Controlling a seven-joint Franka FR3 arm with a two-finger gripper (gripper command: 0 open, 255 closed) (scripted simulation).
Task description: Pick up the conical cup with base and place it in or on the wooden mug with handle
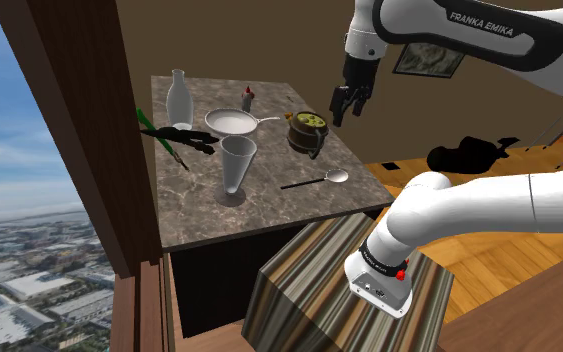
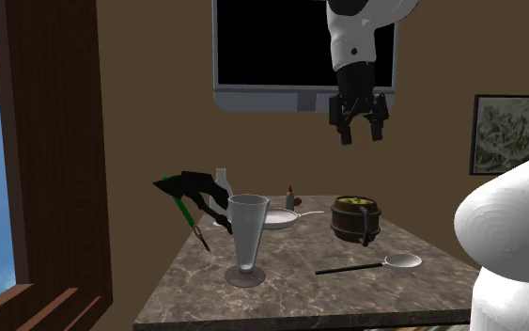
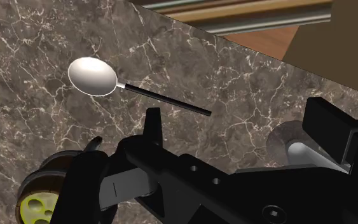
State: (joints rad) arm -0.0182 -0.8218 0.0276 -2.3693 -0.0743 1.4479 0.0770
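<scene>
A dark marble table (image 1: 269, 215) stood against a brown wall, beside a wood-framed window (image 1: 64, 120) that looked out over a city. The black gripper (image 2: 360, 132) hung high over the table with its two fingers (image 2: 344, 133) spread apart and nothing between them.

Well below the fingers, towards the second exterior view's left, the conical cup (image 2: 247, 240) stood upright on its round base. It was grey and see-through, and it was free of the gripper. In the wrist view its base (image 3: 292, 143) seemed to show just beside one finger.

The wooden mug (image 2: 357, 219) stood almost straight under the fingers. Its handle was dark and something yellow-green lay inside it. It was apart from the cup.

A spoon (image 2: 370, 266) with a black handle lay flat near the table's front edge, below the fingers, in front of the mug and to the right of the cup. Beyond the cup stood a white pan (image 1: 234, 122), a white bottle (image 1: 177, 100), a small red-capped bottle (image 1: 247, 98) and a black and green tool (image 1: 174, 138).
</scene>
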